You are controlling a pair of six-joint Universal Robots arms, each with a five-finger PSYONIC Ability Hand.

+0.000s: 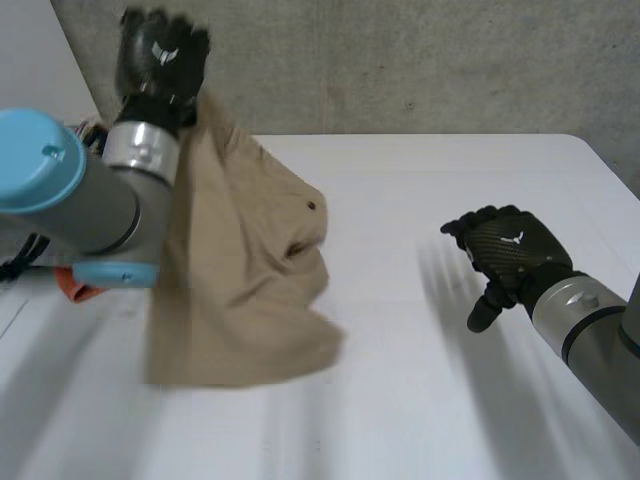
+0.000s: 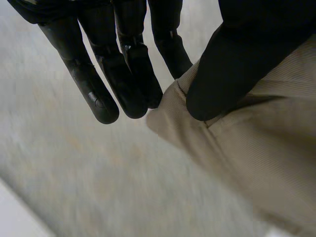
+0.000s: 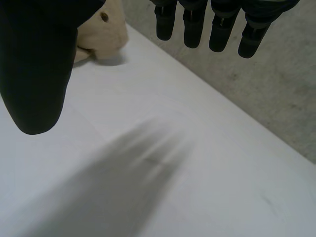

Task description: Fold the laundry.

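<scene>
A tan garment (image 1: 240, 290), one dark button (image 1: 311, 206) showing, hangs crumpled from its top edge over the left of the table (image 1: 450, 200).

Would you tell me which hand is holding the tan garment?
The left hand, raised, pinches the tan garment; the right hand is open, holding nothing.

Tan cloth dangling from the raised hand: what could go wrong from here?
1. The left hand pinches the tan cloth by a small bit of its edge, between thumb and fingers, so it might slip free and drop.
2. The cloth hangs bunched beside the left arm and could snag on it.
3. The right hand is open and apart from it, so nothing steadies the lower end.
</scene>
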